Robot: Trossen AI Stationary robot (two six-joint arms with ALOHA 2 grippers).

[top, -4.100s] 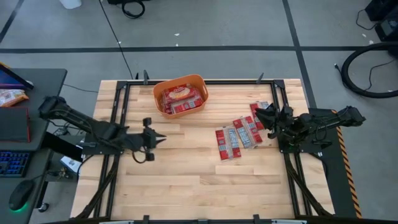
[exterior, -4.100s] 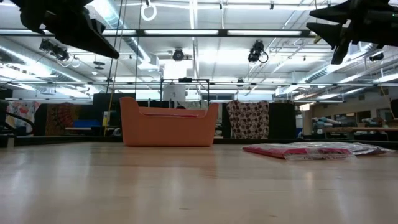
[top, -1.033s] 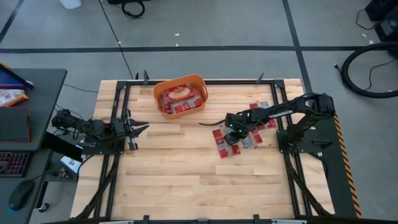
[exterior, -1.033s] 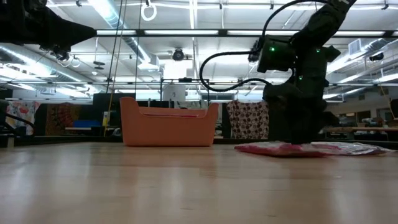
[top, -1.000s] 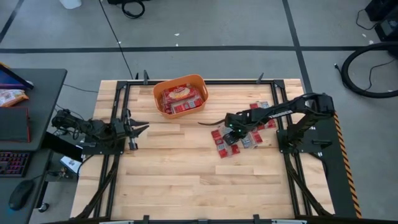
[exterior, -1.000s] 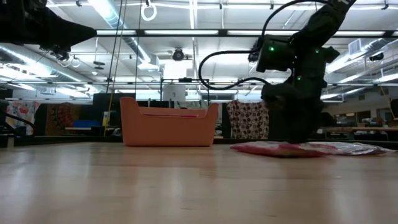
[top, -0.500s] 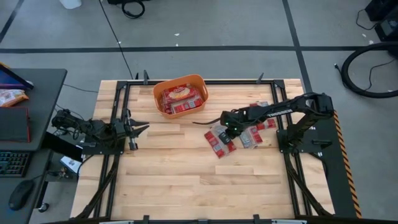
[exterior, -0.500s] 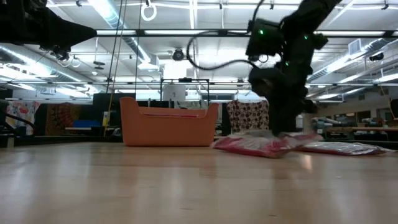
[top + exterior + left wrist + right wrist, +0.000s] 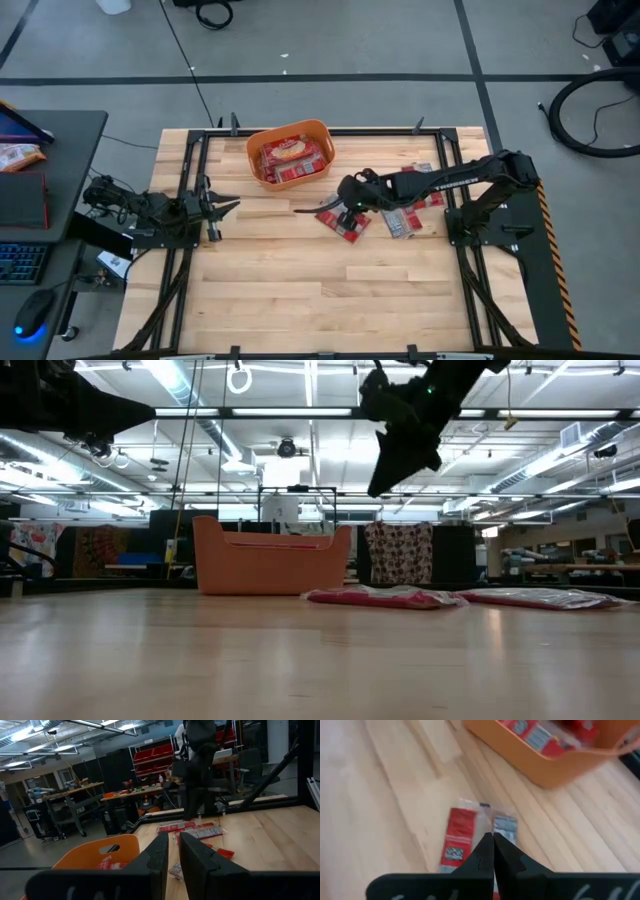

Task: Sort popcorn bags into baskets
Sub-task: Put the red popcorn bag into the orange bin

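Popcorn bags: a small clump (image 9: 343, 222) lies on the bench (image 9: 300, 290) just under and beside the right claw (image 9: 345, 196), w/ more bags (image 9: 408, 212) farther toward the right arm's base. In the low view both groups lie flat on the wood, near clump (image 9: 382, 597) and far clump (image 9: 545, 598), w/ the right claw (image 9: 385, 478) hanging well above them, not touching. Right wrist view shows one bag below the claw tips (image 9: 491, 842), w/ a red part (image 9: 456, 839) and a clear/grey part (image 9: 505, 827).

Orange basket (image 9: 290, 152) sits at the bench's far edge, left of centre, w/ several red bags inside plus one w/ a pale round picture (image 9: 291, 149). It's apart from the right claw, which is between basket and loose bags. Seen also in low view (image 9: 272, 556) and right wrist view (image 9: 555, 762).

Right claw: fingers pressed together to a point, nothing between them. Right arm stretches long and low from its base at the bench's right side toward centre, wrist tipped down.

Left claw (image 9: 222, 205): at the bench's left edge, arm folded back, waiting. Its fingers (image 9: 159, 855) stand slightly apart w/ a narrow gap, holding nothing; it faces across the bench toward basket (image 9: 97, 855) and loose bags (image 9: 192, 829).
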